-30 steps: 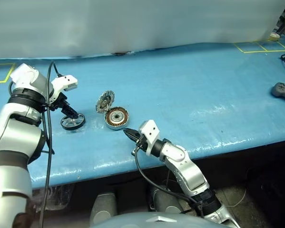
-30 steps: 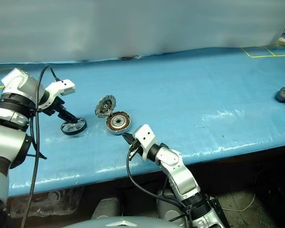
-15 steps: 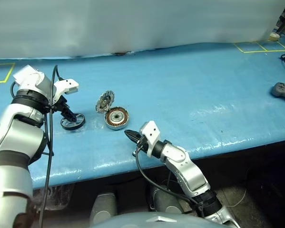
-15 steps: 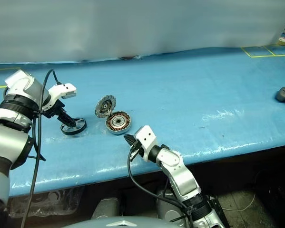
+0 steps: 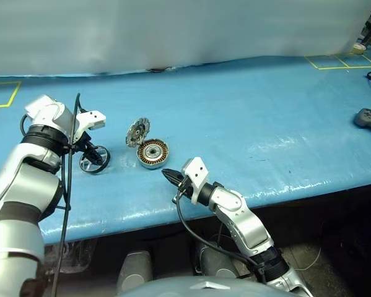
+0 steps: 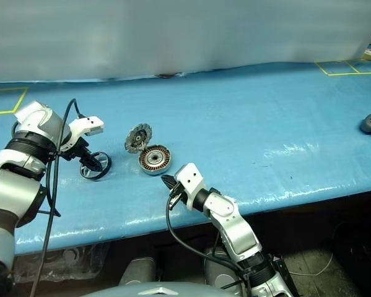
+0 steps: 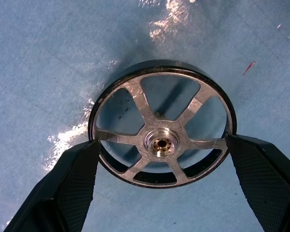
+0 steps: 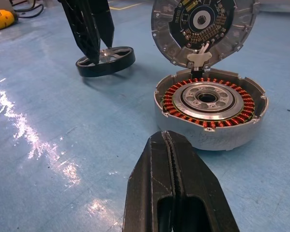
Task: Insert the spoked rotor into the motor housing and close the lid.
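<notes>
Fingers of the left gripper are spread wide, one on each side of the small dark grey-black ring-shaped spoked rotor, and they seem to touch or nearly touch its rim; I judge that they have not clamped it yet. The rotor is tipped up at a slant on the blue covered bench, at the left, well apart from the housing. In the left wrist view it shows a black outer ring, thin silver-grey spokes and a shiny small hub in the centre.

Fingers of the right gripper are pressed together on nothing. This gripper hovers low over the near edge of the bench, just near of the shallow round silver-grey metal motor housing, and it points toward it.

The housing sits about in the middle of the bench. Inside it a ring of copper-coloured windings goes around a silver centre with small holes, and no rotor is in it. The round silver-grey hinged lid stands open, nearly upright, at the far side of the housing, with its dark segmented inner face toward the near side.

So the task is at its beginning, as I judge it: the rotor must be gripped, carried to the right and lowered into the housing, and then the lid must be folded down.
</notes>
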